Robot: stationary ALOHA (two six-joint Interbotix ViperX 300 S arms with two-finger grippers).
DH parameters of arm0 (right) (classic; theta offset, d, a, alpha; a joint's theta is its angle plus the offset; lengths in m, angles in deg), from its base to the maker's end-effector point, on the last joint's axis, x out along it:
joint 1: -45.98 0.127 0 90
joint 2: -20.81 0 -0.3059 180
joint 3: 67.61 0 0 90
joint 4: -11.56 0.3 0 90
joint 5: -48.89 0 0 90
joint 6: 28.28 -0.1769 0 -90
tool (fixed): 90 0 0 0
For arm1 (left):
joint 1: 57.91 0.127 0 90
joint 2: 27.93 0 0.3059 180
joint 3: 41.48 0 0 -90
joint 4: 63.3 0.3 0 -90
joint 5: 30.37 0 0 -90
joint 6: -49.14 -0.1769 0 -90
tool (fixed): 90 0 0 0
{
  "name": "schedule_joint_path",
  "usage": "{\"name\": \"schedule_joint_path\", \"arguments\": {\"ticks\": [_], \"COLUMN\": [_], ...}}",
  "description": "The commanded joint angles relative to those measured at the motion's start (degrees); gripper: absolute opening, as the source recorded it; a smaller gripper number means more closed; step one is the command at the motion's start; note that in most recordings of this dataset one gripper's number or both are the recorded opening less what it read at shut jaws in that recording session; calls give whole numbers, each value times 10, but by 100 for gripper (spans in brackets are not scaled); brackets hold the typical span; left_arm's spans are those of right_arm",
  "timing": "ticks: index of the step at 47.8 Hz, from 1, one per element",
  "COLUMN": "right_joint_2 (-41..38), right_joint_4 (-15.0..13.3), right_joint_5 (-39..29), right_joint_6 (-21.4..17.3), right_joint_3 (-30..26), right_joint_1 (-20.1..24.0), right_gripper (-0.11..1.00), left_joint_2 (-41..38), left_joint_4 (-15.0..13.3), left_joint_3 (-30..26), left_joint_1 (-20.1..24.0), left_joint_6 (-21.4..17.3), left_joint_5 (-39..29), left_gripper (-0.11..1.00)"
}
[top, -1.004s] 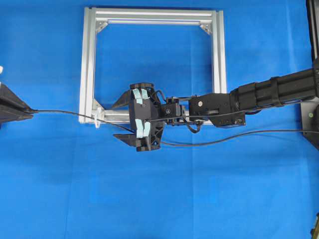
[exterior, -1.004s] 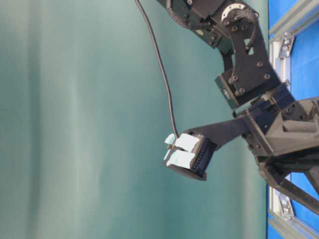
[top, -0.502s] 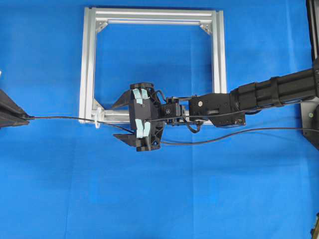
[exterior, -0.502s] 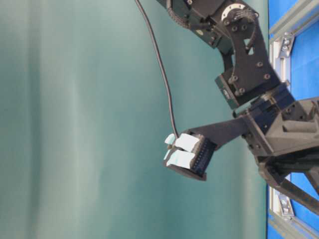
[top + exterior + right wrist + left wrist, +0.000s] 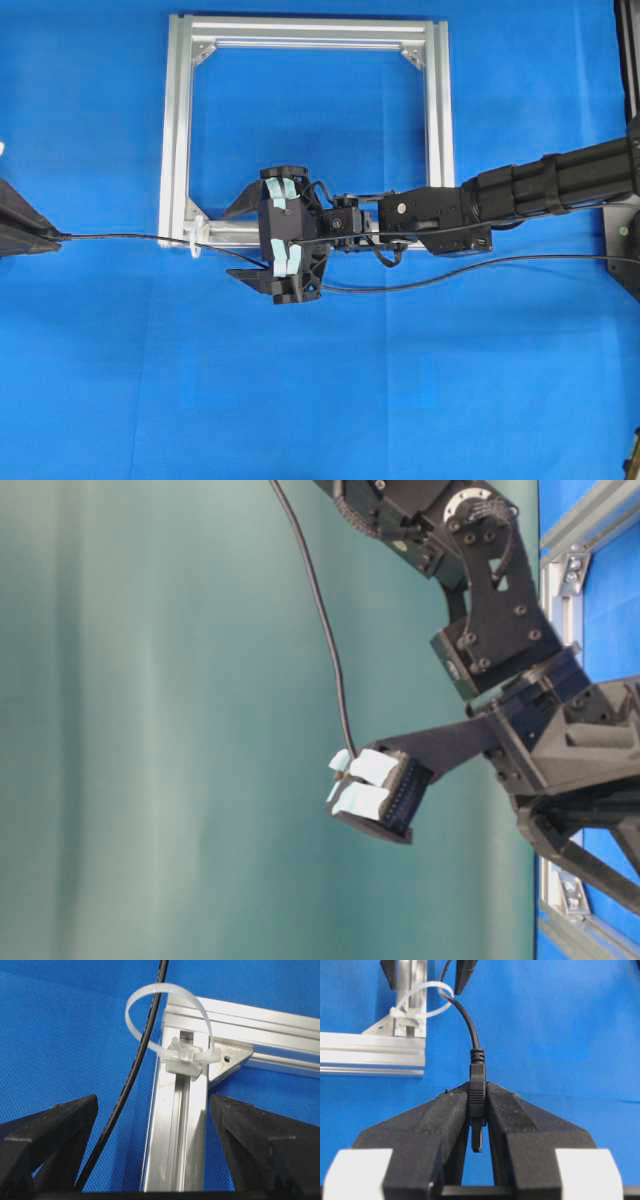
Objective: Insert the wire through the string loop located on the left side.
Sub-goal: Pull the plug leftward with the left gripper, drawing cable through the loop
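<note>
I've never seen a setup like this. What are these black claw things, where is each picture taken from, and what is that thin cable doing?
Two robot arms work over a blue table. One picture looks straight down, one from table height, and two come from cameras on the wrists. On the table lies a silver frame with a white plastic loop fastened at its corner. The left gripper is shut on the plug of the wire, which already runs through the loop. The right gripper, jaws wide open, hovers over that corner and holds nothing.
</note>
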Motion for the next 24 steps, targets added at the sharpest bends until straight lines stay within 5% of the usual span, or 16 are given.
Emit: {"name": "schedule_joint_path", "arguments": {"ticks": [1, 5, 15, 24], "right_joint_2": [33, 37, 58, 86], "right_joint_4": [1, 1, 1, 2], "right_joint_5": [4, 4, 0, -8], "right_joint_6": [1, 1, 0, -1], "right_joint_3": [-12, -14, -14, -14], "right_joint_1": [0, 0, -1, -2], "right_gripper": [92, 92, 92, 92], "left_joint_2": [-16, -20, -16, -15], "left_joint_4": [0, -1, 3, 3], "left_joint_3": [-4, -3, -2, -2], "left_joint_1": [0, 0, 2, 9], "left_joint_6": [1, 0, -4, -5], "left_joint_5": [12, 18, 21, 23], "left_gripper": [8, 23, 83, 79]}}
